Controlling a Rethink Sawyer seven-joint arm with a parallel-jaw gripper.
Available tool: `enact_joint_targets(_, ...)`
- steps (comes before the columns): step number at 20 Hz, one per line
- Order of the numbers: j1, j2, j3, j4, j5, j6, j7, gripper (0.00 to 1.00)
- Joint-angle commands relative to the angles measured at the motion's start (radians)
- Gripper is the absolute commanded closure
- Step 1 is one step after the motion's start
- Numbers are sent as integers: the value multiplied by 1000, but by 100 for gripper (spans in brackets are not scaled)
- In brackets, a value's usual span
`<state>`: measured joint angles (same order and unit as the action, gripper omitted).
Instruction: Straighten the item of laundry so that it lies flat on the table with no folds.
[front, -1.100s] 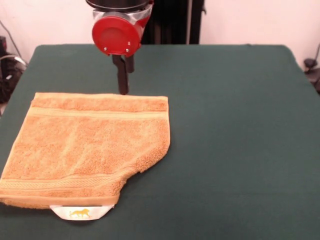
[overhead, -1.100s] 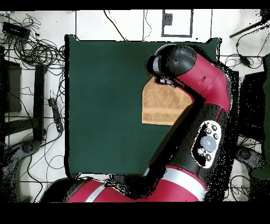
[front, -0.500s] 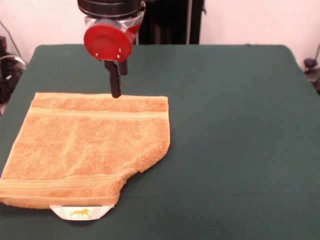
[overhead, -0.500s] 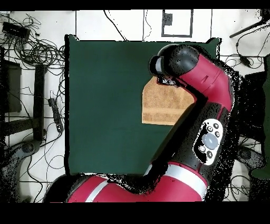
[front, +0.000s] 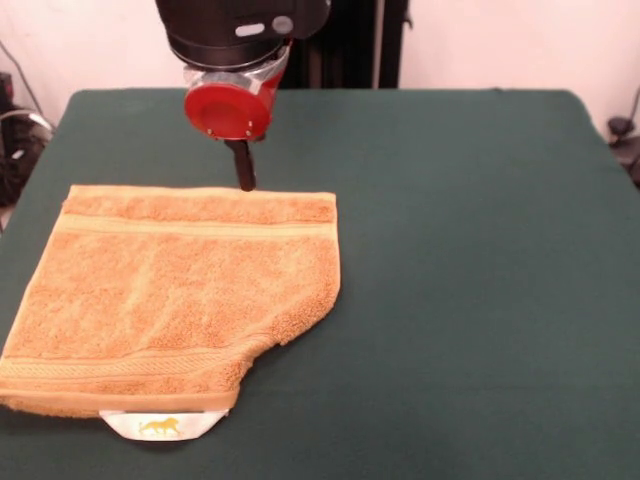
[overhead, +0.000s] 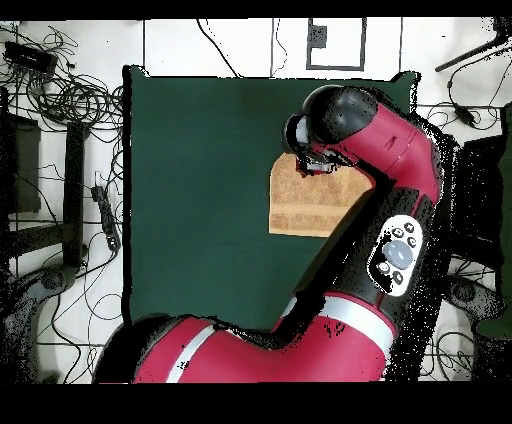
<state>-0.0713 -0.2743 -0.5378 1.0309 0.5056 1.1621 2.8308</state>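
The hand towel (front: 170, 295) lies folded on the surface (front: 480, 250), on the picture's left in the front view. The hand (front: 244, 178) hangs at the towel's far edge, fingers together, apparently closed on nothing; the doubled cloth spreads toward the camera.

Wall (front: 520, 40): pale, plain. Floor (overhead: 230, 45): white tiles, dark seams. Cables (overhead: 75, 95): black, tangled, on the floor.
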Motion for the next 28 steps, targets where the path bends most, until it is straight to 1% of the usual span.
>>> enact_joint_targets(1,9,67,97,-12,-27,123,135,0)
enact_joint_targets(3,14,52,114,16,-9,93,144,0)
enact_joint_targets(9,33,16,144,122,41,-92,167,0)
enact_joint_targets(15,67,34,98,110,28,-198,248,0)
enact_joint_targets(19,74,31,103,130,47,-286,272,0)
enact_joint_targets(21,65,22,127,158,75,-322,269,0)
enact_joint_targets(23,60,23,134,164,89,-344,269,0)
enact_joint_targets(26,66,48,114,136,103,-364,297,0)
enact_joint_targets(28,76,72,82,99,105,-333,339,0)
